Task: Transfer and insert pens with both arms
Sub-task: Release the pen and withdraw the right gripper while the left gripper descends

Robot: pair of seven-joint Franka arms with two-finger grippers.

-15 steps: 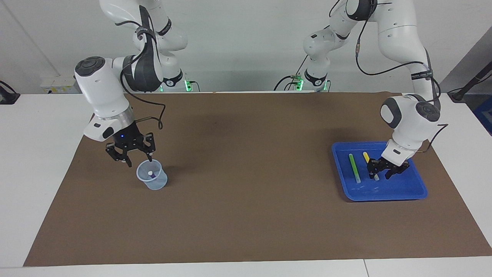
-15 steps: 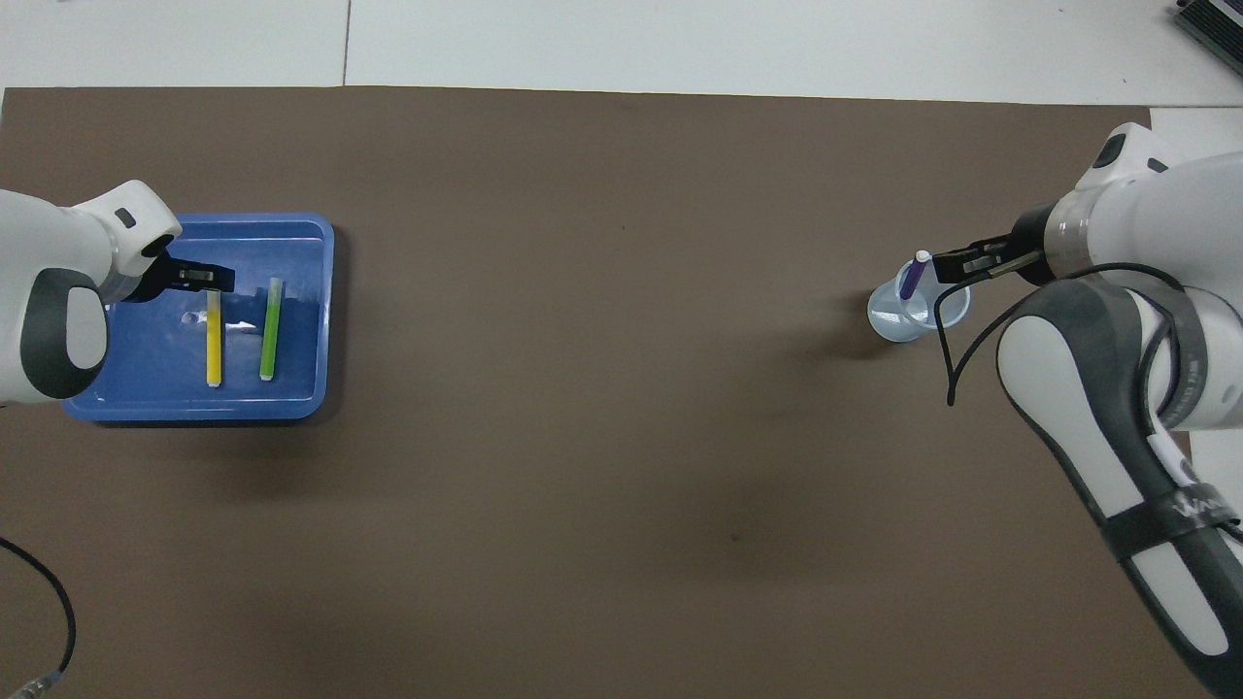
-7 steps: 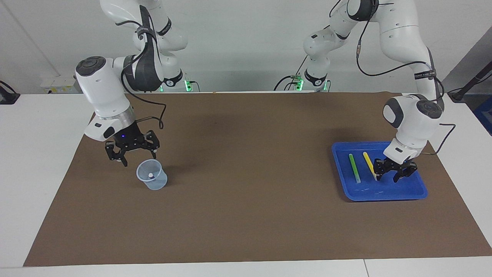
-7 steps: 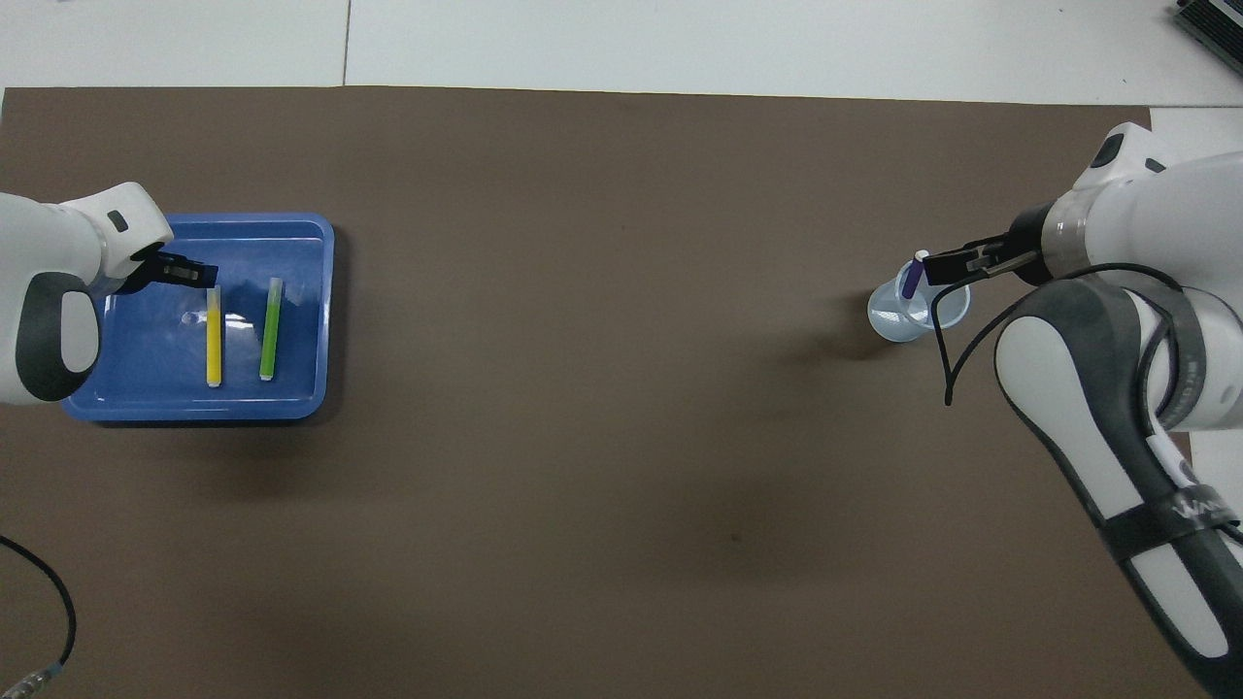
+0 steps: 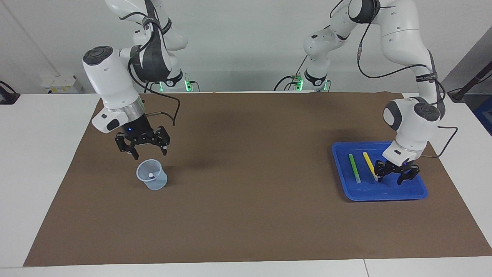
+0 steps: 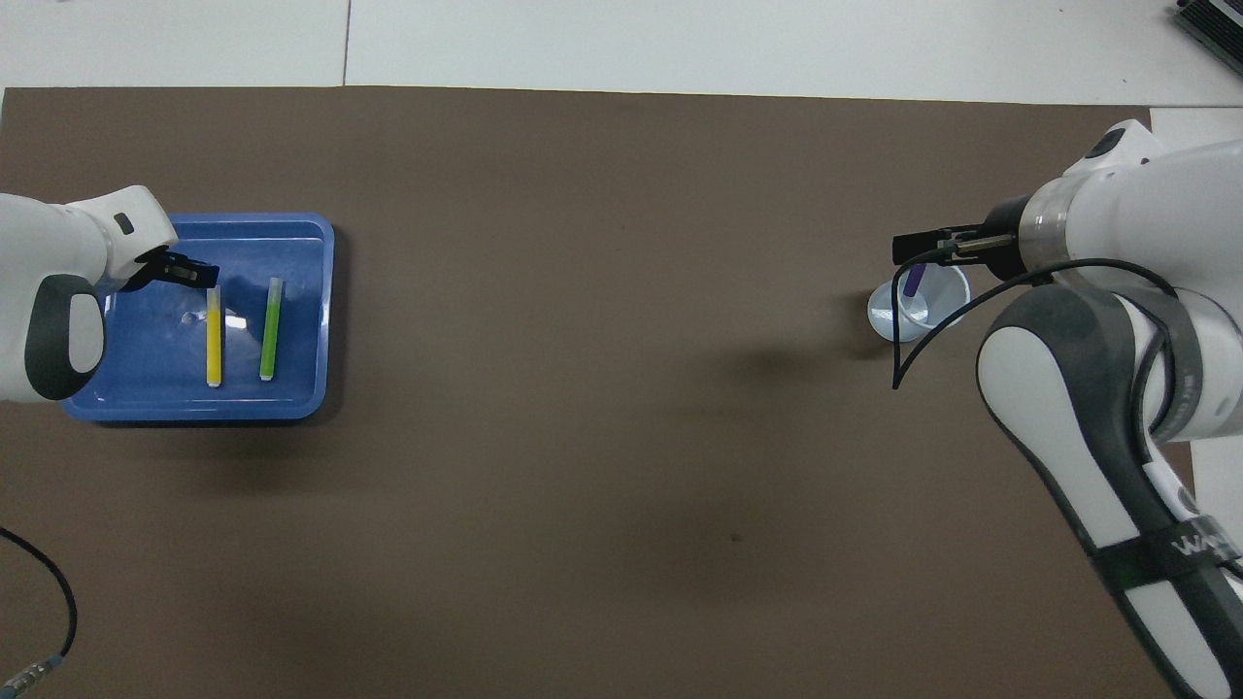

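Blue tray (image 5: 384, 194) held your green pen (image 5: 354, 168) and yellow pen (image 5: 368, 163) | clear cup (image 5: 152, 180) held purple pen (image 6: 914, 282) | right gripper (image 5: 146, 148) empty, spread above cup | left gripper (image 5: 396, 176) spread, empty, over tray beside yellow pen

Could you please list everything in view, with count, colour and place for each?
purple pen: one, purple with pale end, standing in the cup
cup: one, clear bluish, toward the right arm's end
green pen: one, green, lying in the tray
yellow pen: one, yellow, in the tray beside the green pen
tray: one, blue, toward the left arm's end
mat: one, brown, covering the table
right gripper: black, open, above the cup
left gripper: black, over the tray beside the yellow pen
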